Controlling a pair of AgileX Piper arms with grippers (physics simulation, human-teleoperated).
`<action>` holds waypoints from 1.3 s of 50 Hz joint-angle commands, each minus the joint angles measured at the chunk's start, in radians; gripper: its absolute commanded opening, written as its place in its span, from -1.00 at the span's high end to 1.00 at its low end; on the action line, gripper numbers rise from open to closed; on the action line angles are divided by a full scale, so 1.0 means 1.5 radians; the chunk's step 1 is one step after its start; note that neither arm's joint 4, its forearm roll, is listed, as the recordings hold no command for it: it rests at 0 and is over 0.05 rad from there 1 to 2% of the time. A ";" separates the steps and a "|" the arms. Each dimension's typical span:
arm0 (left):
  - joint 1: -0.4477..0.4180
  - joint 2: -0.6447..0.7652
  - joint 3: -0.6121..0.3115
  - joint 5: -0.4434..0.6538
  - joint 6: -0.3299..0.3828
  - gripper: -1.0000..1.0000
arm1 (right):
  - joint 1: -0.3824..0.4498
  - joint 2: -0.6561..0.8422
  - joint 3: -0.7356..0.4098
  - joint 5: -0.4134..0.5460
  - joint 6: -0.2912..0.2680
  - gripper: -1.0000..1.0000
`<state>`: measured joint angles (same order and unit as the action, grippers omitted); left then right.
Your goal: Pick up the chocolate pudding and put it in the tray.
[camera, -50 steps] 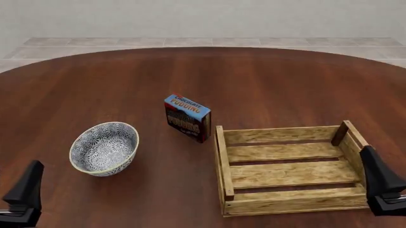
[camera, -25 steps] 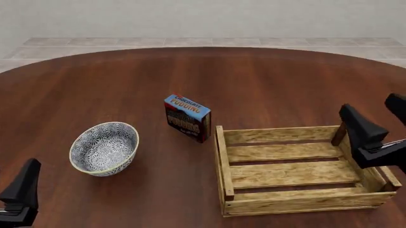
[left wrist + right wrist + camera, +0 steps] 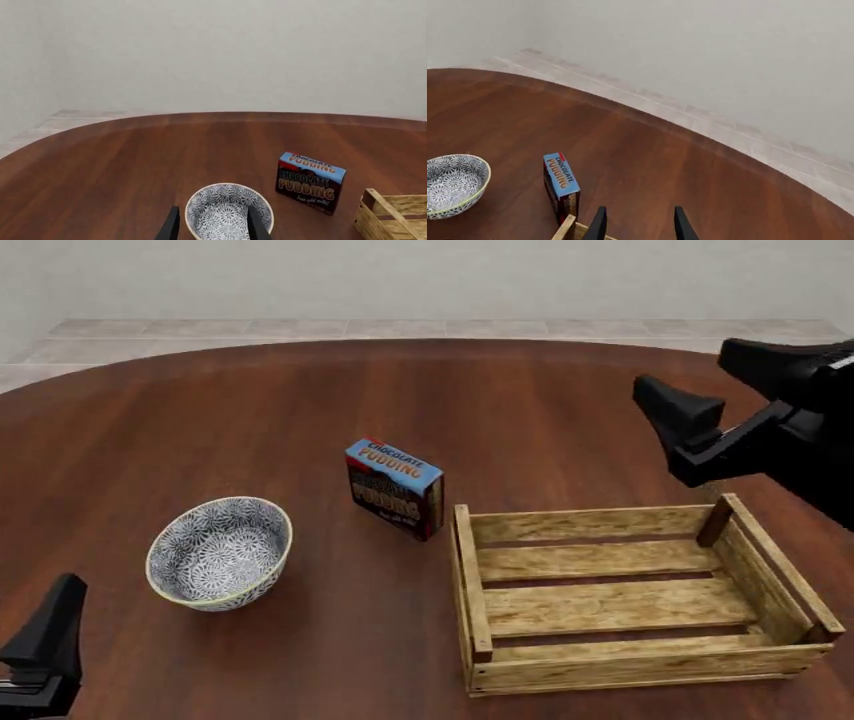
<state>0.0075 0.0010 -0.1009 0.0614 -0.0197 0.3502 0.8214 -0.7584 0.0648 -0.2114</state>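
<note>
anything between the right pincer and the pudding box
Nothing: in the front view only bare table lies between the right pincer and the pudding. The tray sits nearer the camera, beside the box, off that line.

Open tabletop (image 3: 534, 400) lay behind and left of the chocolate pudding (image 3: 395, 488). Tray (image 3: 470, 580) stood just right of it, corner post nearly touching; bowl (image 3: 220, 552) sat apart on the near left, with bare wood between.
</note>
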 commanded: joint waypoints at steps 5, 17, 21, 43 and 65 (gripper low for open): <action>-0.003 0.000 -0.009 0.006 -0.002 -1.00 | 0.052 0.108 -0.157 0.090 -0.028 -1.00; -0.002 0.000 -0.011 0.006 -0.002 -1.00 | 0.079 0.195 -0.276 0.173 -0.021 -1.00; -0.001 0.000 -0.009 0.004 -0.003 -1.00 | 0.091 0.228 -0.312 0.203 -0.028 -1.00; 0.003 0.000 -0.002 -0.001 -0.004 -1.00 | 0.143 0.367 -0.456 0.264 -0.050 -1.00; 0.002 0.000 -0.007 -0.001 -0.002 -1.00 | 0.166 0.492 -0.586 0.329 -0.055 -1.00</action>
<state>0.0099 0.0007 -0.1080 0.0603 -0.0235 0.5794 1.4720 -1.5476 0.5116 -0.2872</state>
